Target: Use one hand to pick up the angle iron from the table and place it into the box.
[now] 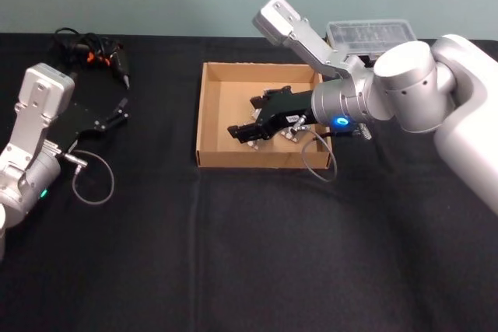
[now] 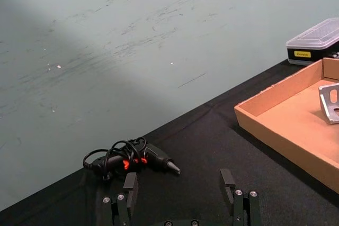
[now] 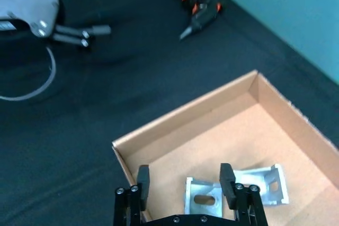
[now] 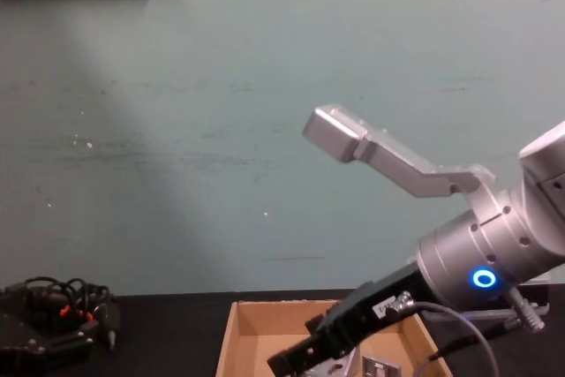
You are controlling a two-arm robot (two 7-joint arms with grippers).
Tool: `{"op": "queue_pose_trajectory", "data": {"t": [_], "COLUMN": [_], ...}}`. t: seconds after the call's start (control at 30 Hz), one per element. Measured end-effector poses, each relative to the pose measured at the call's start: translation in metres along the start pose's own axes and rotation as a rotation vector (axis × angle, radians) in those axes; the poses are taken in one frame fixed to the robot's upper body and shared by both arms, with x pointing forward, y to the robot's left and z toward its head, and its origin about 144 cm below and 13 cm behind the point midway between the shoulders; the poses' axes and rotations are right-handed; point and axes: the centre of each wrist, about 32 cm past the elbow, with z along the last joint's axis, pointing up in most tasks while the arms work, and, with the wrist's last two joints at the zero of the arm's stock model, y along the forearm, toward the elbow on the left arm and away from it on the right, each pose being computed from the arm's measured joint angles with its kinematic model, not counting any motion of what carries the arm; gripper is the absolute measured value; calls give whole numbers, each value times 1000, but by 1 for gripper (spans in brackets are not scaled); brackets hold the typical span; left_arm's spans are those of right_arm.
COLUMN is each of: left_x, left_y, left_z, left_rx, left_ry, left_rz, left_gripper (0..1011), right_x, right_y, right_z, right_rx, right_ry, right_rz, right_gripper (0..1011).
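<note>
- The black table point(image 1: 249, 254) spanned the whole workspace, running back to a teal wall.
- The right arm point(image 1: 436, 91) reached in from the right side, its silver-grey links angled over the far right corner of the box.
- The box point(image 1: 208, 106), a shallow tan cardboard tray without a lid, sat on the table a little right of centre; the chest view showed its back wall point(image 4: 231, 328) low in the scene.
- The left arm point(image 1: 31, 138) was parked at the table's left edge, well apart from the box.
- A black plastic case with a clear lid point(image 1: 369, 33) stood just behind the box's far right corner, also seen from the left wrist point(image 2: 313, 42).
- The right gripper point(image 1: 247, 134) hung inside the box above its floor, its fingers spread with nothing held between them; in the right wrist view point(image 3: 183, 181) a metal bracket on the box floor showed in the gap between them.
- The left gripper point(image 2: 180, 186) rested low over the table, fingers spread and holding nothing.
- A black tool wrapped in its cord, with orange marks point(image 1: 93, 54), lay at the far left of the table.
- The angle iron point(image 3: 238, 191), a bright metal bracket with slotted holes, lay on the box floor just beside the right gripper's fingertips, untouched by them; one upright flange showed from the left wrist point(image 2: 329, 102).
</note>
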Motion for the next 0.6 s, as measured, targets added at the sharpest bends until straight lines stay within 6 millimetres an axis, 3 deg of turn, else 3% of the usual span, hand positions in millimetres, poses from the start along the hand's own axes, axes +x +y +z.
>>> {"op": "queue_pose_trajectory", "data": {"t": [0.23,0.47,0.6], "left_x": [0,0,0], "left_y": [0,0,0], "left_z": [0,0,0], "left_rx": [0,0,0], "left_ry": [0,0,0], "left_rz": [0,0,0], "left_gripper": [1011,1011,1011], "right_x": [-11,-25,-28], "right_y": [-17,-40,-52], "right_z": [-5,-27,-50], "right_rx": [113,273,358], "right_ry": [-7,2,34], "right_rz": [-34,-119,-175], "right_gripper": [993,1003,1002]}}
